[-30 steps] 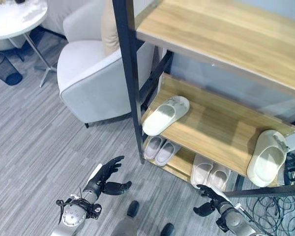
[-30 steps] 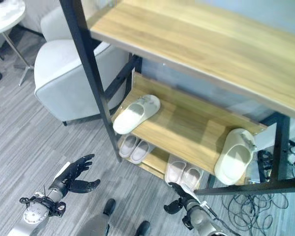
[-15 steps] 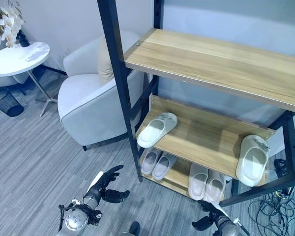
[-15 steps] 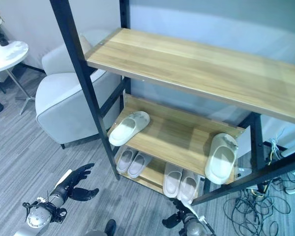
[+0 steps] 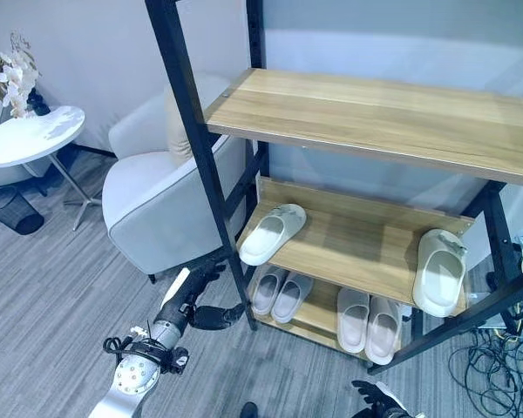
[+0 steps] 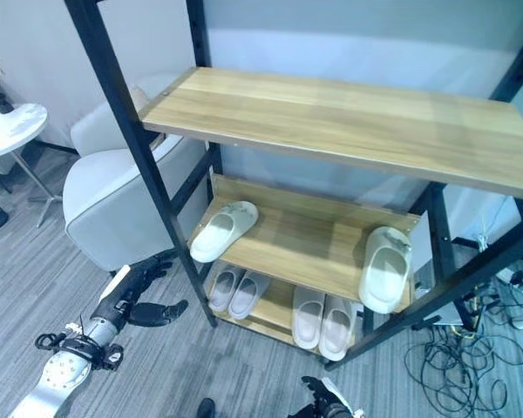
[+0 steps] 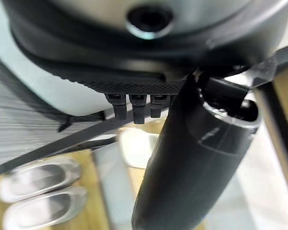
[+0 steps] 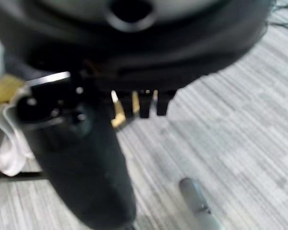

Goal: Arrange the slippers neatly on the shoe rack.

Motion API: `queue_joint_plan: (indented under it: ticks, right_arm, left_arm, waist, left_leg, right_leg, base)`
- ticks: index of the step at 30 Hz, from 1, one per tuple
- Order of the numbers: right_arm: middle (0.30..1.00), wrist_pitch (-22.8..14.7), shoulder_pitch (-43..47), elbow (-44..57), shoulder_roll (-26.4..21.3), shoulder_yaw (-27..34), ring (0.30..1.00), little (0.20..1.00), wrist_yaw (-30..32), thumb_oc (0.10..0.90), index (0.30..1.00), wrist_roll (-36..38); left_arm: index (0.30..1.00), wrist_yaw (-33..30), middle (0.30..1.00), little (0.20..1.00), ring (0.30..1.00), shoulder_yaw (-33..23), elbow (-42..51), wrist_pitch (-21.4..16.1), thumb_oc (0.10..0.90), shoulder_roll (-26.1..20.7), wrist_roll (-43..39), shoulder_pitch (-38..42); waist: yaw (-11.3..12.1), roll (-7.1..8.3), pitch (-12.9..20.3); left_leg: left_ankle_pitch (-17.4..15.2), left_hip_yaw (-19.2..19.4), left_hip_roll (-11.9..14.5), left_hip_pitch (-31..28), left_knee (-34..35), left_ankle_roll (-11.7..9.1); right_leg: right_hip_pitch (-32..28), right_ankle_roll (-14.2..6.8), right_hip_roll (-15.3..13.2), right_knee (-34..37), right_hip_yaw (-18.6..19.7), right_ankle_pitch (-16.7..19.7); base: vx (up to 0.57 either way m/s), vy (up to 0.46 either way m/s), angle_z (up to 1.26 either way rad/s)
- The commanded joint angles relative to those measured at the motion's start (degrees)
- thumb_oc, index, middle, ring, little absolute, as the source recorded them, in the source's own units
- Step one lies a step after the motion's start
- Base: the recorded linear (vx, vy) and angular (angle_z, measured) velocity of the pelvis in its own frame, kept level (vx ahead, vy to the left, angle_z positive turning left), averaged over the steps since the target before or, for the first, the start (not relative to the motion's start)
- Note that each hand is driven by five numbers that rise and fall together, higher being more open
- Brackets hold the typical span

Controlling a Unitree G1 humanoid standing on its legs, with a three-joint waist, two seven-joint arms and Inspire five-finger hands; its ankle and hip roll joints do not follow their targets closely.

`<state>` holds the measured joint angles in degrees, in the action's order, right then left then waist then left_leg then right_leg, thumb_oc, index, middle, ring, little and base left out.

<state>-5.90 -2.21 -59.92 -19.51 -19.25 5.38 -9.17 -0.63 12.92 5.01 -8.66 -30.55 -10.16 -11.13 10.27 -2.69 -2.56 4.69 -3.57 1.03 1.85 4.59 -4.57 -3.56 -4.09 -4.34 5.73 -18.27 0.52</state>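
Left of the shoe rack (image 5: 211, 187) stands a grey armchair (image 5: 152, 205). The left hand (image 5: 194, 300) hovers low by the rack's front left post, fingers spread wide and holding nothing. On the rack's middle shelf one white slipper (image 5: 271, 233) lies at the left end and another slipper (image 5: 438, 271) at the right end, well apart. Two slipper pairs (image 5: 281, 294) (image 5: 367, 321) sit on the bottom shelf. Below the rack's right side the right hand (image 6: 322, 404) barely shows; it is spread wide
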Motion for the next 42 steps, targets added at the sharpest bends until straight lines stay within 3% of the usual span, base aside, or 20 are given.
queue_joint_plan:
  ticks: [1, 12, 30, 42]
  right_arm:
    - [0.9, -1.0, 2.05, 2.74, -2.98, -0.32, 0.9, 0.9, 1.57, 0.8, 0.9, -1.18]
    - [0.9, -1.03, 2.1, 2.93, -3.02, -0.86, 0.9, 0.9, 2.07, 0.8, 0.9, -1.32]
    - [0.9, -1.93, 0.85, 5.66, -3.42, -2.16, 0.9, 0.9, 1.15, 0.8, 0.9, -2.62]
    - [0.9, -1.93, 0.47, 6.24, -3.59, -2.96, 0.9, 0.9, 0.44, 0.8, 0.9, -3.2]
  left_arm:
    - [0.9, -3.56, 0.9, 0.9, 0.9, -3.33, 4.56, -7.22, 0.8, 1.19, -2.06, 5.25]
    - [0.9, -8.75, 0.9, 0.9, 0.9, -4.13, 2.84, -7.35, 0.8, 2.89, 2.8, 9.63]
    - [0.9, -15.72, 0.9, 0.9, 0.9, -3.72, -8.46, -4.72, 0.8, 1.41, 15.76, 19.55]
    - [0.9, -17.85, 0.9, 0.9, 0.9, -4.11, -13.02, -4.02, 0.8, 1.47, 16.06, 23.57]
  waist:
    - [-0.25, 0.91, 2.22]
    - [-1.28, 0.34, 2.07]
    - [-4.55, 2.12, 3.87]
    - [-5.88, 2.0, 4.63]
  left_leg:
    - [3.64, 0.35, -2.54, 5.42, 0.41, -1.85]
    - [3.48, 1.46, -2.19, 6.9, 0.41, -1.29]
    - [1.45, 3.15, -1.56, 5.09, 0.41, -1.21]
    - [0.81, 3.84, -1.24, 4.45, 0.41, -1.14]
  right_leg:
    - [3.81, -3.88, -0.2, -0.73, 1.18, -0.38]
    - [6.08, -4.4, -0.42, -0.73, 2.87, 0.59]
    - [5.66, -4.8, -0.51, -0.73, 4.12, 0.78]
    - [5.72, -5.07, -0.97, -0.73, 4.74, 0.91]
  base:
    - [0.0, -0.006, -0.08]
    - [0.0, -0.002, -0.09]
    - [0.02, 0.001, -0.06]
    - [0.01, 0.005, -0.05]
